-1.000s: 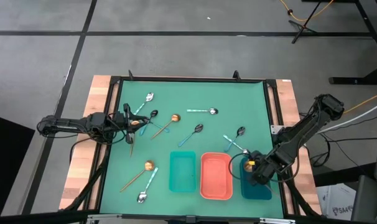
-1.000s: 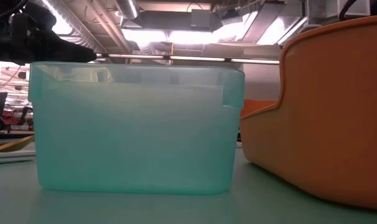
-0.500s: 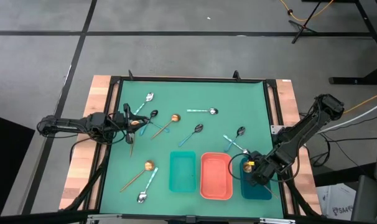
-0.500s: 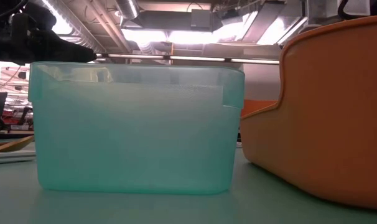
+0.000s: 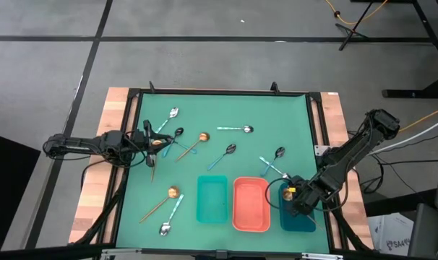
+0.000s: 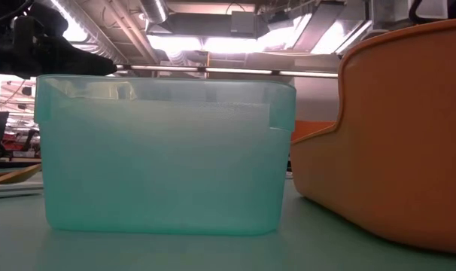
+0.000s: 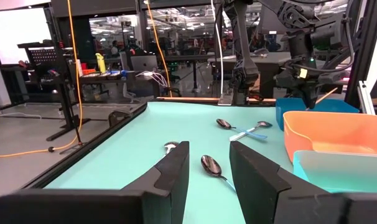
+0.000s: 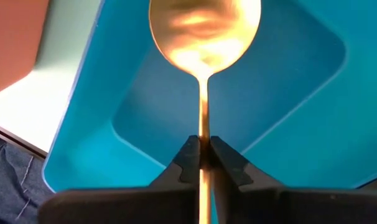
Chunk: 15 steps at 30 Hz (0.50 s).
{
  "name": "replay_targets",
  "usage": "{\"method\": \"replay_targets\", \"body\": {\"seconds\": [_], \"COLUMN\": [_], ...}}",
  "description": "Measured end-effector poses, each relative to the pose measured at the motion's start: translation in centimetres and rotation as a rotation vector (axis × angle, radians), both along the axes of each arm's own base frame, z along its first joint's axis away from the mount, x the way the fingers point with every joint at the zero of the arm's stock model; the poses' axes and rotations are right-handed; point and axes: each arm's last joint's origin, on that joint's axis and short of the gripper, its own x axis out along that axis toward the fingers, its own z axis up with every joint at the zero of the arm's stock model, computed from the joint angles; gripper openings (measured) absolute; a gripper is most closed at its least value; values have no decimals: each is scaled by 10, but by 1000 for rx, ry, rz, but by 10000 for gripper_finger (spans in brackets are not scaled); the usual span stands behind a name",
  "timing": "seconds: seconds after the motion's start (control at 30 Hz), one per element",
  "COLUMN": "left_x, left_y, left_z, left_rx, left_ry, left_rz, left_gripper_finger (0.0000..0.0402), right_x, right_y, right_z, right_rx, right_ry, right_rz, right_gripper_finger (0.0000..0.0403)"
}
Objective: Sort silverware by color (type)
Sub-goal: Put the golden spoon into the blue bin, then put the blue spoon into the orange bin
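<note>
1. High view: the right gripper (image 5: 297, 198) hangs over the dark blue tray (image 5: 298, 218) at the near right of the green mat (image 5: 226, 101), with a gold-bowled spoon (image 5: 288, 193) in its fingers. The coral tray (image 5: 251, 204) and teal tray (image 5: 212, 199) lie side by side to the left of the blue one. The left gripper (image 5: 148, 139) rests at the mat's far left, among several loose spoons, including a silver spoon (image 5: 173, 113) and a dark spoon (image 5: 178, 133). More spoons lie at mid-mat and near left.

2. Low view: the teal tray's wall (image 6: 160, 162) and the coral tray's wall (image 6: 393, 135) show, close up on the green surface, with ceiling lights and ducting of a workshop behind. The left gripper shows dark at the upper left.

3. Left wrist view: the left gripper's fingers (image 7: 173, 177) stand apart with nothing between them. A dark spoon (image 7: 211, 167) lies just ahead, other spoons farther off, and the room beyond holds benches, cables and monitors.

4. Right wrist view: the right gripper's fingers (image 8: 191, 163) are pinched tight on the thin handle of the gold spoon (image 8: 204, 31), whose bowl hangs above the blue tray's floor (image 8: 288, 93).

5. Risk, as a judgement: the grip is on a very thin handle, so the spoon could swivel or slip. Released from this height, it might bounce, land on the rim and tip out onto the mat.
</note>
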Motion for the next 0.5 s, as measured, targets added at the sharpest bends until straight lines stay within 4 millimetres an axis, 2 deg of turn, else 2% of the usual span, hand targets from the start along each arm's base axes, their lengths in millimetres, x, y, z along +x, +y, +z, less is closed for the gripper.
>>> {"method": "replay_targets", "body": {"seconds": [0.27,0.5], "left_x": [0,0], "left_y": [0,0], "left_z": [0,0], "left_rx": [0,0], "left_ry": [0,0], "left_rz": [0,0], "left_gripper_finger": [110,110], "right_x": [0,0], "right_y": [0,0], "right_z": [0,0], "right_rx": [-1,-2], "right_ry": [1,1], "right_rz": [0,0], "right_gripper_finger": [72,77]}}
